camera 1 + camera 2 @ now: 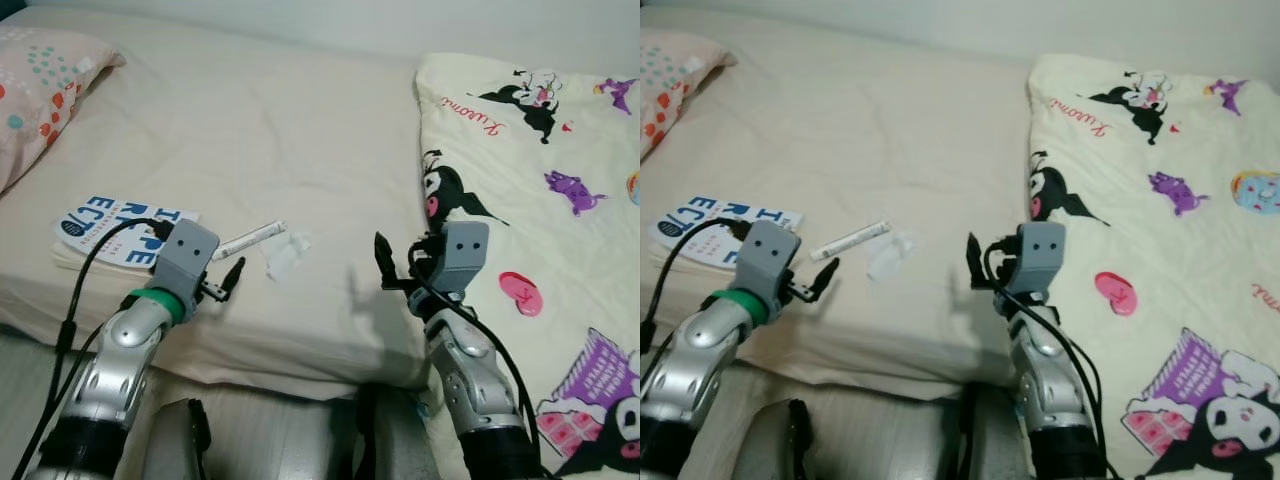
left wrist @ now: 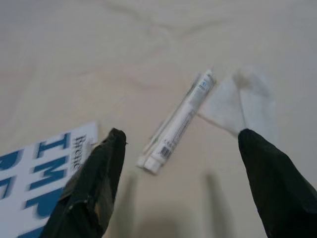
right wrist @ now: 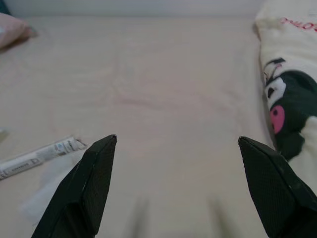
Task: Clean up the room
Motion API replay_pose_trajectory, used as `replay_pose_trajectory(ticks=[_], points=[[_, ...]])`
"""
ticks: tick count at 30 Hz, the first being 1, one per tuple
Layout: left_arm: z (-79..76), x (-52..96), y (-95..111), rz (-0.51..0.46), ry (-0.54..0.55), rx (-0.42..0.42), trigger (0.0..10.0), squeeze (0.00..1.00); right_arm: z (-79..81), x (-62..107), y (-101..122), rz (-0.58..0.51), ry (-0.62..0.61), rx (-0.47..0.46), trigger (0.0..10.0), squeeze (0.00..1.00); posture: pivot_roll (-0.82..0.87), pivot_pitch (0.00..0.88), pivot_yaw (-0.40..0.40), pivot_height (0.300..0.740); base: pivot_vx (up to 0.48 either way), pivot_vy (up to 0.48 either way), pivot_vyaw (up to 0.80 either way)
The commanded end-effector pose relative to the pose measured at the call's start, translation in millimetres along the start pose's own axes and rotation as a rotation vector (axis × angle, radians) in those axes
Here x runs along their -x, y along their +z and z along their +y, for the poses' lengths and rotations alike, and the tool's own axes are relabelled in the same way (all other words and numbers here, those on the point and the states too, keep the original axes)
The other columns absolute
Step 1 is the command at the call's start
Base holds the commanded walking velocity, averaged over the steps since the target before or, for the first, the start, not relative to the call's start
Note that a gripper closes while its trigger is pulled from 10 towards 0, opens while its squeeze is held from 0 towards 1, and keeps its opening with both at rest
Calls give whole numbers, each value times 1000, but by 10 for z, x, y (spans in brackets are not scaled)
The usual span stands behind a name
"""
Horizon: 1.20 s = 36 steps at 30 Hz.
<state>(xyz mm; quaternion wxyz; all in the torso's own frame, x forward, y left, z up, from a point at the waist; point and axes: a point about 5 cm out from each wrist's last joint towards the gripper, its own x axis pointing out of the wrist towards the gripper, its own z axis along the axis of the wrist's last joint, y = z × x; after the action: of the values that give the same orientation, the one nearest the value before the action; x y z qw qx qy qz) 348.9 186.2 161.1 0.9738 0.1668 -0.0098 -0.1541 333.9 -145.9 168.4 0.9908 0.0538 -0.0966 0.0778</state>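
Bed (image 1: 250,120) w/ cream sheet. Tube (image 1: 249,239) lies on it near the front edge, a crumpled white wrapper (image 1: 284,254), maybe tissue, touching its right end. Book (image 1: 115,230) w/ blue letters just left of tube; pillow (image 1: 40,85) at far left. Cartoon-print blanket (image 1: 540,200) covers the bed's right side.

L gripper (image 1: 228,281) hovers low over the sheet, just short of the tube, fingers (image 2: 89,188) spread, nothing held. R gripper (image 1: 393,268) hangs beside the blanket edge, well apart from tube, fingers (image 3: 91,183) also wide, empty.
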Motion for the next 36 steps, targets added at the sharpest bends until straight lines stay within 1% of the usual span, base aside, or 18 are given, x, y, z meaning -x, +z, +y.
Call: replay_pose_trajectory(ticks=[1, 2, 3, 4, 5, 6, 9, 11, 16, 19, 23, 24, 25, 26, 29, 32, 34, 36], points=[[6, -61, -20, 6, -44, 24, 10000, 0, -35, 39, -4, 15, -13, -8, 10000, 0, -28, 242, -7, 539, 0, 0, 0], [6, -61, -20, 6, -44, 24, 10000, 0, -35, 39, -4, 15, -13, -8, 10000, 0, -28, 242, -7, 539, 0, 0, 0], [34, -130, 3, 15, -69, 35, 10000, 0, -33, 39, 31, 7, -13, -9, 10000, 0, -38, 252, -6, 539, 0, 0, 0], [76, -186, 18, 26, -75, 27, 10000, 94, -29, 45, 62, 1, -13, -9, 10000, 0, -45, 259, -5, 539, 0, 0, 0], [129, -227, 24, 41, -70, 41, 10000, 1000, -24, 57, 91, -4, -13, -10, 10000, 0, -54, 271, -4, 539, 0, 0, 0], [129, -227, 24, 41, -70, 41, 10000, 1000, -24, 57, 91, -4, -13, -10, 10000, 0, -54, 271, -4, 539, 0, 0, 0], [252, -297, 64, 60, -64, 89, 10000, 1000, 0, 103, 186, -20, -13, -13, 10000, 0, -89, 321, -3, 539, 0, 0, 0], [274, -311, 74, 61, -66, 97, 10000, 1000, 6, 115, 208, -22, -13, -14, 10000, 0, -89, 321, -3, 539, 0, 0, 0], [321, -351, 124, 51, -94, 144, 10000, 1000, 67, 160, 323, -42, 5, -6, 10000, 0, -135, 376, -4, 539, 0, 0, 0], [367, -418, 282, 3, -147, 183, 10000, 1000, 213, 200, 524, -90, 62, 8, 10000, 0, -180, 428, -1, 539, 0, 0, 0], [363, -461, 403, -37, -211, 226, 10000, 1000, 298, 230, 620, -107, 102, 2, 10000, 0, -203, 449, 5, 539, 0, 0, 0], [354, -475, 441, -47, -238, 250, 10000, 94, 319, 241, 643, -111, 111, 2, 10000, 0, -208, 454, 8, 539, 0, 0, 0], [348, -488, 481, -59, -264, 266, 10000, 0, 337, 254, 662, -111, 117, 4, 10000, 0, -214, 458, 10, 539, 0, 0, 0], [345, -498, 512, -65, -288, 298, 10000, 0, 346, 265, 671, -110, 117, 5, 10000, 0, -220, 463, 15, 539, 0, 0, 0], [346, -507, 537, -66, -304, 320, 10000, 0, 350, 276, 677, -108, 114, 6, 10000, 0, -222, 465, 18, 539, 0, 0, 0], [407, -509, 508, -30, -265, 434, 10000, 0, 352, 333, 699, -97, 90, 6, 10000, 0, -236, 477, 33, 539, 0, 0, 0], [418, -506, 495, -23, -256, 458, 10000, 0, 351, 346, 706, -94, 86, 7, 10000, 0, -237, 478, 34, 539, 0, 0, 0], [426, -503, 466, 8, -241, 434, 10000, 0, 344, 373, 718, -88, 76, 9, 10000, 0, -240, 482, 37, 539, 0, 0, 0]])
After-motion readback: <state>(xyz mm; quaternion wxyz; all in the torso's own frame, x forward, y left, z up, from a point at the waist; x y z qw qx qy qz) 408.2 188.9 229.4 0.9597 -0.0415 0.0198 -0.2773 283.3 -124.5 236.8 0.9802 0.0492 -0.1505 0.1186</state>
